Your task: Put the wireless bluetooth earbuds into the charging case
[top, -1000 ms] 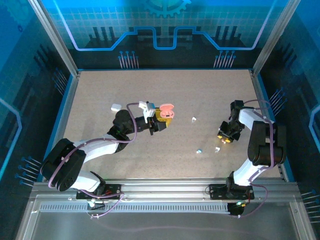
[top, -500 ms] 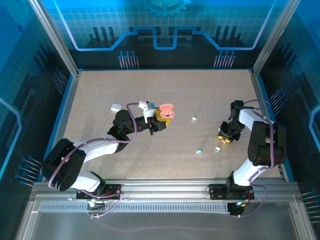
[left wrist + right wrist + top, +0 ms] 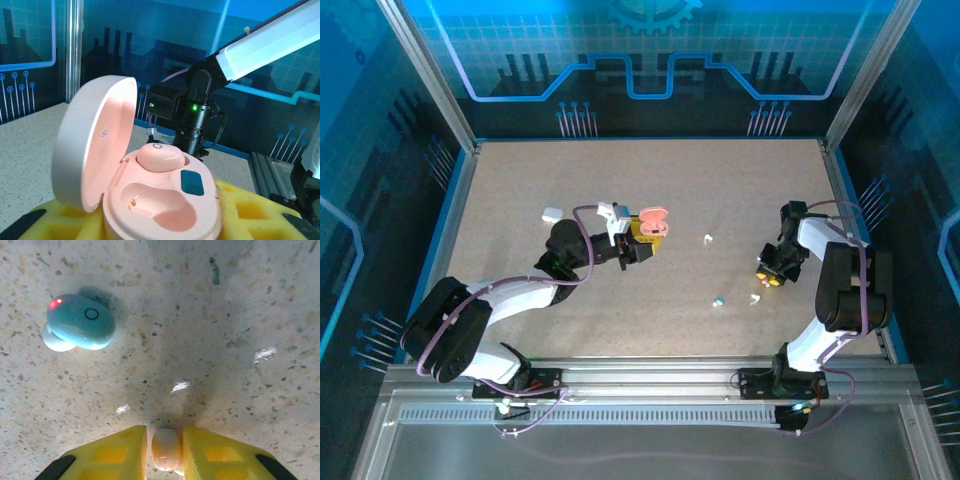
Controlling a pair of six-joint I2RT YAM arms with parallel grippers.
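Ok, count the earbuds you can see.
5. One pink earbud seated in the pink case; second pink earbud within the right claw; blue earbud and two white earbuds on the table. Others may be hidden.

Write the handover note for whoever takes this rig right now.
Left gripper: shut on the open pink case.
Right gripper: pinching a pink earbud on the table.
Done: one seated earbud in the case; the second slot is empty.
To do: carry the pinched one to that slot. A blue earbud and two white earbuds lie loose.
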